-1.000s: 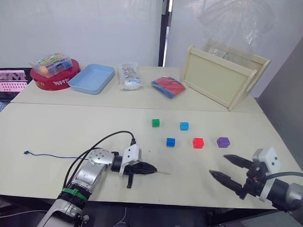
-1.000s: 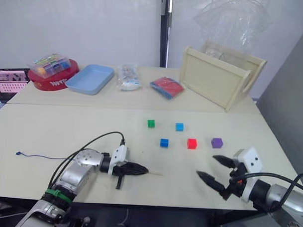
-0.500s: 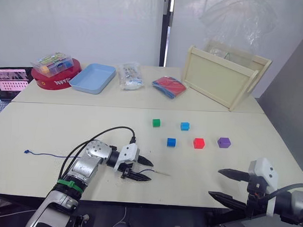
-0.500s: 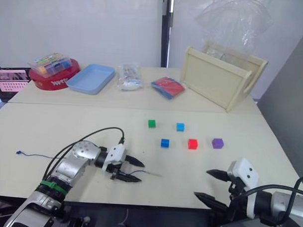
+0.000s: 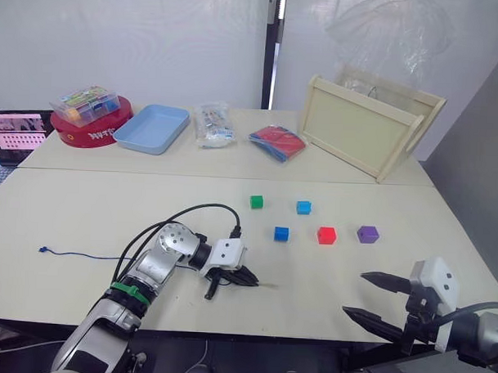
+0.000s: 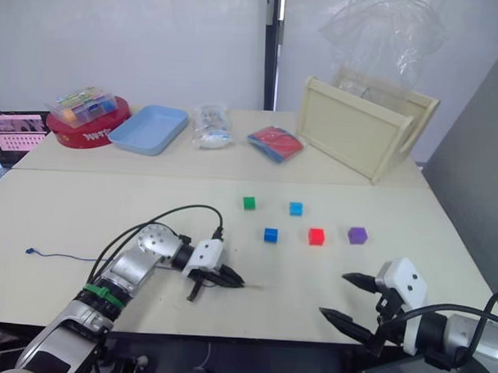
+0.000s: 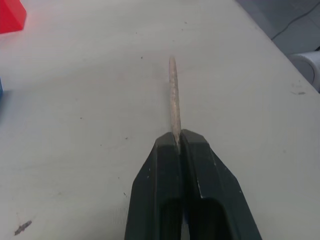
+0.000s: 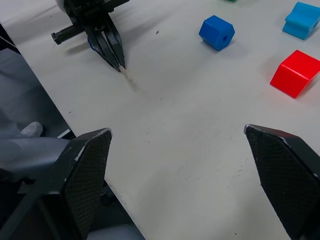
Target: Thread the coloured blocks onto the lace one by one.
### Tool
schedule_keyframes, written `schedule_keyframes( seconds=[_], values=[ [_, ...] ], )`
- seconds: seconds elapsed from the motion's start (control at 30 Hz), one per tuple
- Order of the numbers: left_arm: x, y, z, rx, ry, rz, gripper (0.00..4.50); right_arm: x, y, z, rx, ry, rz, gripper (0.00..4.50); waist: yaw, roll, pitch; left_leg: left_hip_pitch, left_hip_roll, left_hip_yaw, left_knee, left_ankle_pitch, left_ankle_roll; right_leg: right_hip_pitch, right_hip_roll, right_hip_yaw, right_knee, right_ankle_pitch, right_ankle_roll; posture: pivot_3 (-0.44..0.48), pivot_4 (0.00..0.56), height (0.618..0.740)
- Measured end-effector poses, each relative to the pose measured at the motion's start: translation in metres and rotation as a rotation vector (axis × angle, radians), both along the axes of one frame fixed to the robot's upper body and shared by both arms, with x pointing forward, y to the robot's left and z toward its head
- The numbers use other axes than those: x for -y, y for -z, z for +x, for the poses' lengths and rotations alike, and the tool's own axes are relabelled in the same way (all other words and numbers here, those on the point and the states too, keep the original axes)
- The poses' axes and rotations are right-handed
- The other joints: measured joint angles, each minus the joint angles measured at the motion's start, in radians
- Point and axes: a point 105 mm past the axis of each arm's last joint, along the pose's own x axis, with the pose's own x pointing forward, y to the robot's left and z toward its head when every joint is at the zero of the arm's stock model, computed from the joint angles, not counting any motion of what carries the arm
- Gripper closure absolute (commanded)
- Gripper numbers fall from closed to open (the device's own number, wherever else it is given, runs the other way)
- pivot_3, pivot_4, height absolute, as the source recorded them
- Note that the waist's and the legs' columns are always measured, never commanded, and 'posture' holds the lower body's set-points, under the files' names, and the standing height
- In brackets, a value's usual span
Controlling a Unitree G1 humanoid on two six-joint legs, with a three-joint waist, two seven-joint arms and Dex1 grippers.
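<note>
At lower centre the left pincer (image 5: pixel 247 277) pinches the lace's pale tip (image 7: pixel 173 95) on the table (image 5: pixel 84 213). The right pincer (image 5: pixel 374 298) gapes wide at lower right. Five coloured blocks (image 5: pixel 313 221) sit mid-frame.

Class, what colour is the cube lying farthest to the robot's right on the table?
Purple; it shows best in the left eye view.
</note>
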Motion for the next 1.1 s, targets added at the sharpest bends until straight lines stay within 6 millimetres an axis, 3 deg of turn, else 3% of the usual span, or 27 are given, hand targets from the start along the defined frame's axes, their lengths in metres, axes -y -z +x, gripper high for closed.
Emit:
schedule_keyframes(
  seconds=[0.43, 0.6, 1.1],
  values=[
    [-0.0001, -0.0013, 0.0008, -0.043, -0.043, -0.024, 4.43, -0.0011, -0.0031, 0.0043, 0.021, 0.009, -0.002, 0.0, -0.001, 0.0, 0.0, 0.0, 0.0, 0.0, 0.0, 0.0, 0.0, 0.0, 0.0, 0.0, 0.0, 0.0, 0.0, 0.0, 0.15, 0.74],
    [0.0006, -0.0006, -0.0009, -0.068, -0.056, -0.033, 3.0, -0.005, -0.001, 0.0048, 0.014, -0.005, 0.003, 0.0, 0.001, 0.0, 0.0, 0.0, 0.0, 0.0, 0.0, 0.0, 0.0, 0.0, 0.0, 0.0, 0.0, 0.0, 0.0, 0.0, 0.15, 0.74],
    [-0.0001, 0.0034, -0.0018, -0.016, -0.07, -0.065, 3.0, -0.0042, -0.003, 0.0087, 0.031, -0.005, -0.017, 0.0, 0.002, 0.0, 0.0, 0.0, 0.0, 0.0, 0.0, 0.0, 0.0, 0.0, 0.0, 0.0, 0.0, 0.0, 0.0, 0.0, 0.15, 0.74]
  ],
)
